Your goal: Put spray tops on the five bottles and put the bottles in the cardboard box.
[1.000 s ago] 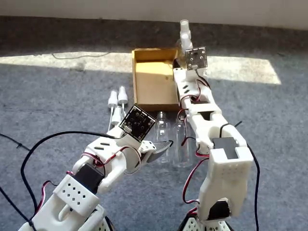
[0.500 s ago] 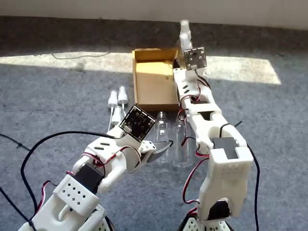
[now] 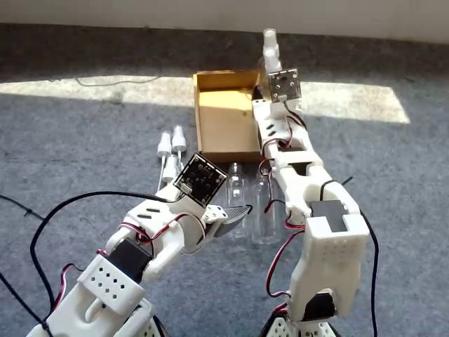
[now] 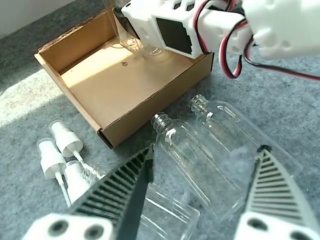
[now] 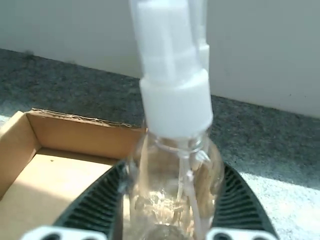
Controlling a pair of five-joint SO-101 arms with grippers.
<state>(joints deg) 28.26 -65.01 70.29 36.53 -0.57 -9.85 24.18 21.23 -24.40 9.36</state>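
Boxing step | right gripper (image 5: 170,212) clamped on capped bottle (image 5: 171,167) at box (image 5: 85,135) far corner | left gripper (image 4: 205,152) spread wide above three uncapped bottles (image 4: 187,160) on carpet (image 4: 285,100) | next, likely: lower, release inside box

I hold a capped clear bottle (image 5: 172,200) upright at the far corner of the open cardboard box (image 4: 150,112). Three uncapped bottles (image 4: 187,160) lie just outside it, with three white spray tops (image 4: 64,139) nearby.

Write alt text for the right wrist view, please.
A clear bottle with a white spray top stands gripped between the right arm's black ribbed fingers. An open brown cardboard box lies just beyond it on grey carpet.
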